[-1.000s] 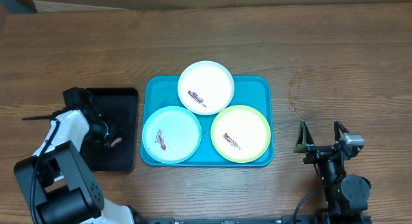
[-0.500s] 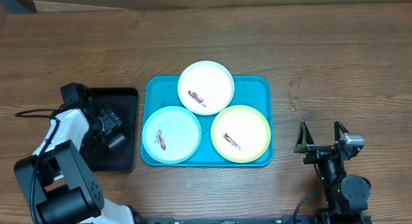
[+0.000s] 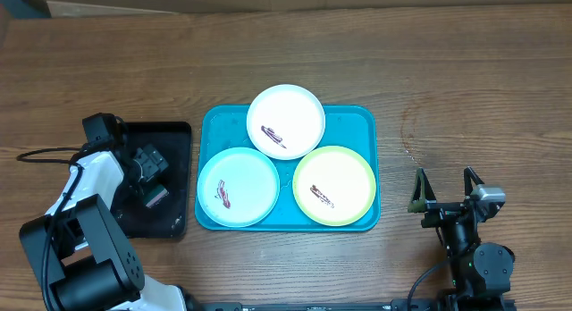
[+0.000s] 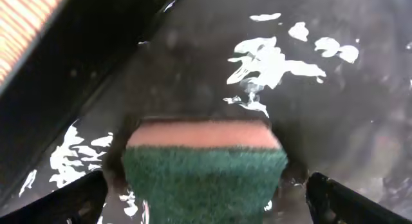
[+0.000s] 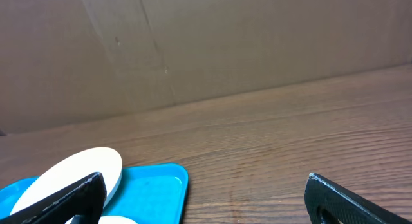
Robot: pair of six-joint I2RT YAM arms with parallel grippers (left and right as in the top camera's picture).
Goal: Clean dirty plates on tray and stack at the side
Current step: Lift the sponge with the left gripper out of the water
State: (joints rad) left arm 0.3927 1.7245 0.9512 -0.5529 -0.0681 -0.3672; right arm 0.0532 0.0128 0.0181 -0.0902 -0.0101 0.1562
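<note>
Sponge (image 4: 205, 166) lies wet in the black tray (image 3: 170, 137) at nine o'clock, loose between the wide fingers of the left gripper (image 4: 206, 182). Next, pinch it, then rub the dirty plates (image 3: 237, 188). The right gripper (image 3: 444, 188) is wide too.

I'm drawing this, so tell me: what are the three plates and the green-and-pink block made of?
The plates look like smooth plastic: flat bright colours, thin moulded rims. The block looks like a sponge: pink foam joined to a rough, fuzzy green scrubbing layer. Probably, not certainly.
</note>
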